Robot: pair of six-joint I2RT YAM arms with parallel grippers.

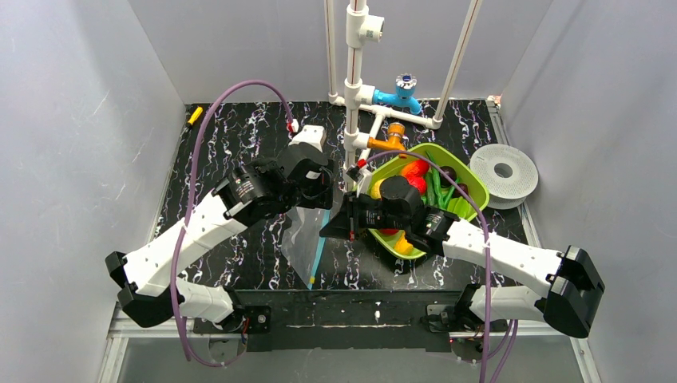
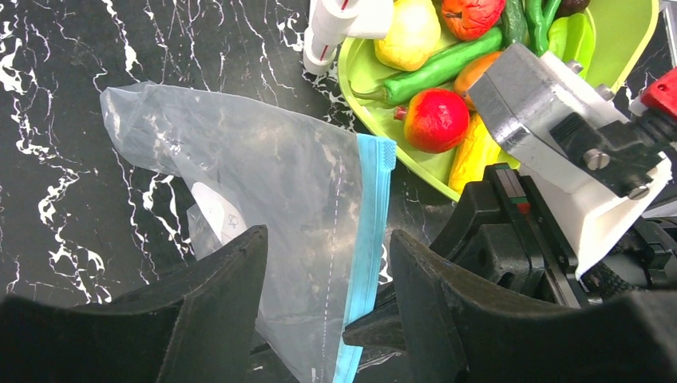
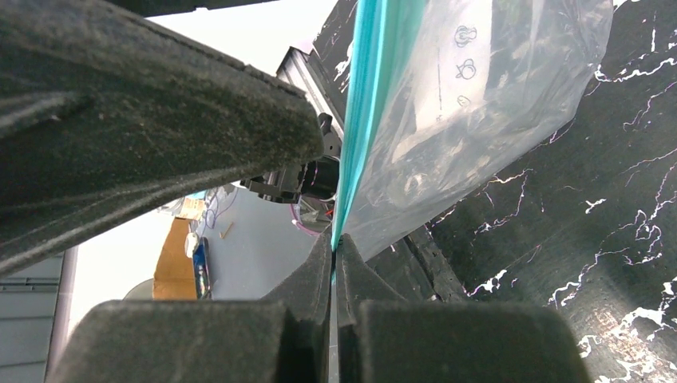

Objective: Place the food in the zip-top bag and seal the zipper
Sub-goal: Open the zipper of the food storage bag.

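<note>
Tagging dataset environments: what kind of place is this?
Likely a lab robot workcell, not a kitchen: plain grey walls box in a black marbled table, a PVC pipe rig stands at the back, and the food looks like toys.

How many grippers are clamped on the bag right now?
1. The right gripper pinches the zipper; the left gripper is open, straddling the bag.

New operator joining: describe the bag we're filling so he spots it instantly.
Find the black marbled table, then the lime-green tray on its right half. Just left of the tray is the zip-top bag: the only clear, crinkly thing there, its light-blue zipper pinched in the right gripper.
</note>
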